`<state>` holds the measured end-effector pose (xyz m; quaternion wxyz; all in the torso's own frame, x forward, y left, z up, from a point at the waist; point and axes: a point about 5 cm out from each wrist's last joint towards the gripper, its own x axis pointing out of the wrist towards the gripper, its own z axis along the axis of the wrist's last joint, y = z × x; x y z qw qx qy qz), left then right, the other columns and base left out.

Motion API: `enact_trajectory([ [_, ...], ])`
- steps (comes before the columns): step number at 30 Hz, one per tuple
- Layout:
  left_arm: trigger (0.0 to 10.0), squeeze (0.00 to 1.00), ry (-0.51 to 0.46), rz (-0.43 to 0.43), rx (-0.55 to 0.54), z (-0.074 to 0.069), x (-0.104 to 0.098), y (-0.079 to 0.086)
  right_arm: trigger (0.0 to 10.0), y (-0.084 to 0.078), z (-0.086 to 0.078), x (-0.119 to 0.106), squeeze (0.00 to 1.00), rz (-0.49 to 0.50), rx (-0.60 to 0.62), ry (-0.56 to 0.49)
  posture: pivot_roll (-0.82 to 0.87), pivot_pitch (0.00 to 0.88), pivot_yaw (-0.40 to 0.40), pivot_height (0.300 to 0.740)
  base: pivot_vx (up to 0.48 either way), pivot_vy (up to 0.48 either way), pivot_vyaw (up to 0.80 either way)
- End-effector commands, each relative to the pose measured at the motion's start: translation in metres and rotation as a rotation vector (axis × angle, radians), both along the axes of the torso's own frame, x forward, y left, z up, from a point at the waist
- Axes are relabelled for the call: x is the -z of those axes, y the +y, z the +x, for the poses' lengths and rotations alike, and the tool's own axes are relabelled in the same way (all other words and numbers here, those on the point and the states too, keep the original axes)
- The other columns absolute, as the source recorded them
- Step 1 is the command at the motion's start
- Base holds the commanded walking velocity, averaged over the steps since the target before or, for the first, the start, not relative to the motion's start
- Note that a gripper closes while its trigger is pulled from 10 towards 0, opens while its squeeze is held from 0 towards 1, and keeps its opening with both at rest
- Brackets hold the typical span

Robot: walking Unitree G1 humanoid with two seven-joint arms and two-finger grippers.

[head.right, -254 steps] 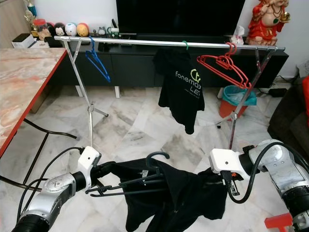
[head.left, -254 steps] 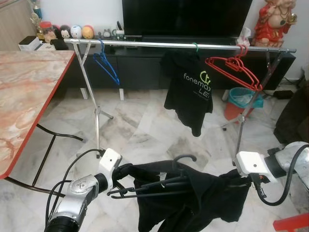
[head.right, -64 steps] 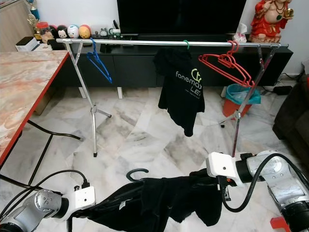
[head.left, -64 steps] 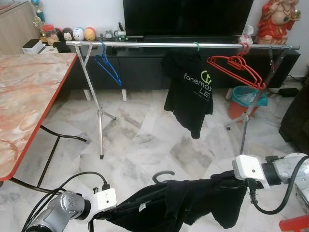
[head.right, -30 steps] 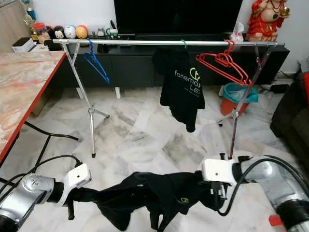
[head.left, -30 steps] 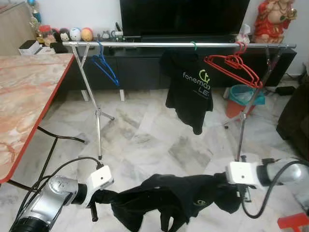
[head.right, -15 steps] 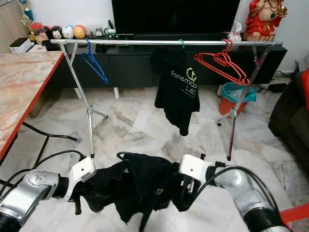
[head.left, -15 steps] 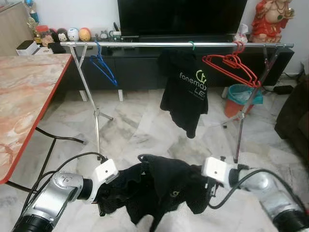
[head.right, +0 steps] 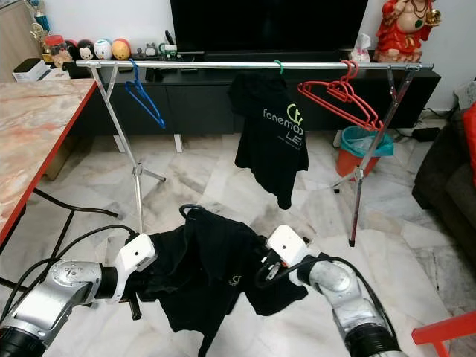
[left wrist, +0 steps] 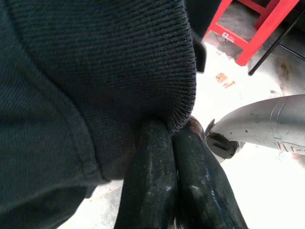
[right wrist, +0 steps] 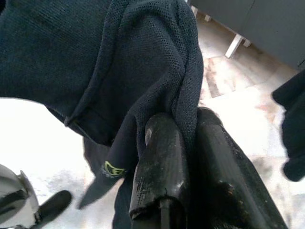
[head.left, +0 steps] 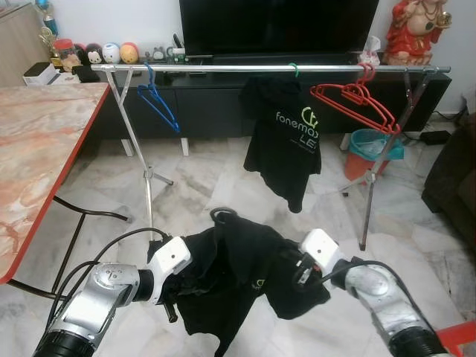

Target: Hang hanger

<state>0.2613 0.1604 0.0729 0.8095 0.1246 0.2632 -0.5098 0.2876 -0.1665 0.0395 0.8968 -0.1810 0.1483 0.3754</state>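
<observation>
Black shirt [head.left: 238, 275] on a black hanger hangs between the two arms, low and near, above the marble floor [head.left: 216, 190]; the hanger hook [head.left: 220, 216] sticks up at the shirt's top. Left end effector [head.left: 172, 294] is at the shirt's left edge, its fingers [left wrist: 162, 186] pressed together and pinching the ribbed fabric. Right end effector [head.left: 297, 271] is at the shirt's right edge, its fingers [right wrist: 164, 167] pinching a fold of mesh fabric. Far across the floor stands a metal clothes rail [head.left: 223, 68]: a blue hanger [head.left: 158, 104] at the left, a black printed shirt [head.left: 286, 145] on a green hook in the middle, red hangers [head.left: 357, 104] at the right. A marble bench [head.left: 37, 149] with a red edge is on the left. A TV [head.left: 279, 26] is behind the rail, a teal bin [head.left: 368, 145] below the red hangers.
</observation>
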Motion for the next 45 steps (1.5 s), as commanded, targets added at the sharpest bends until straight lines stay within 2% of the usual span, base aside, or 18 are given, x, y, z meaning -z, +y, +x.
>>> enact_trajectory([
  [1,10.0,0.35,0.009,0.005,0.032,-0.003,0.003,-0.005,0.0,0.001,0.009,-0.011,0.00,0.054,0.041,-0.051,0.08,0.000,0.004,0.740,0.000,0.000,0.00],
  [2,10.0,0.78,0.014,-0.001,0.032,-0.003,0.004,-0.005,0.0,0.002,0.009,-0.011,0.00,0.059,0.035,-0.052,0.08,0.000,0.004,0.740,0.000,0.000,0.00],
  [3,10.0,0.78,0.018,-0.005,0.030,-0.004,0.004,-0.006,0.0,0.003,0.009,-0.011,0.00,0.064,0.031,-0.053,0.08,0.000,0.004,0.740,0.000,0.000,0.00],
  [4,10.0,1.00,0.022,-0.008,0.039,-0.005,0.005,-0.007,0.0,0.004,0.009,-0.011,0.00,0.071,0.034,-0.053,0.08,0.000,0.004,0.740,0.000,0.000,0.00],
  [15,10.0,1.00,0.023,-0.016,0.071,-0.009,0.003,-0.008,0.0,0.008,0.012,-0.017,0.00,0.107,0.023,-0.073,0.08,0.000,0.008,0.740,0.000,0.000,0.00],
  [16,10.0,1.00,-0.014,-0.002,0.044,-0.004,-0.004,0.001,0.0,0.004,0.010,-0.019,0.00,0.110,-0.010,-0.073,0.08,0.000,0.008,0.740,0.000,0.000,0.00],
  [20,10.0,1.00,-0.060,0.013,0.013,0.003,-0.015,0.012,0.0,-0.005,0.006,-0.020,0.00,0.078,-0.074,-0.063,0.08,0.000,0.009,0.740,0.000,0.000,0.00],
  [21,10.0,1.00,-0.106,0.012,-0.007,0.009,-0.030,0.022,0.0,-0.016,0.001,-0.021,0.00,0.054,-0.126,-0.033,0.08,0.000,0.005,0.740,0.000,0.000,0.00],
  [24,10.0,1.00,-0.156,0.014,-0.018,0.016,-0.046,0.032,0.0,-0.028,-0.005,-0.024,0.00,0.037,-0.181,0.004,0.09,0.000,0.002,0.740,0.000,0.000,0.00],
  [30,10.0,1.00,-0.176,0.022,0.026,0.017,-0.060,0.037,0.0,-0.040,-0.012,-0.027,0.00,0.002,-0.246,0.035,0.09,0.000,0.007,0.740,0.000,0.000,0.00],
  [33,10.0,1.00,-0.151,0.010,0.114,0.011,-0.062,0.034,0.0,-0.053,-0.017,-0.036,0.00,-0.038,-0.350,0.073,0.08,0.000,0.015,0.740,0.000,0.000,0.00],
  [34,10.0,0.94,-0.131,0.001,0.146,0.007,-0.061,0.032,0.0,-0.055,-0.017,-0.040,0.00,-0.042,-0.364,0.074,0.08,0.000,0.015,0.740,0.000,0.000,0.00],
  [35,10.0,0.94,-0.131,0.001,0.146,0.007,-0.061,0.032,0.0,-0.055,-0.017,-0.040,0.00,-0.042,-0.364,0.074,0.08,0.000,0.015,0.740,0.000,0.000,0.00],
  [36,10.0,0.00,-0.105,-0.013,0.171,0.004,-0.059,0.029,0.0,-0.056,-0.017,-0.043,0.00,-0.042,-0.379,0.074,0.08,0.000,0.015,0.740,0.000,0.000,0.00],
  [40,10.0,0.00,-0.075,0.002,0.223,-0.001,-0.053,0.023,0.0,-0.061,-0.022,-0.050,0.00,-0.054,-0.472,0.117,0.07,0.000,0.018,0.740,0.000,0.000,0.00],
  [45,10.0,0.00,-0.026,0.013,0.275,-0.005,-0.052,0.027,0.0,-0.067,-0.023,-0.054,0.00,-0.077,-0.517,0.137,0.08,0.000,0.022,0.740,0.000,0.000,0.00],
])
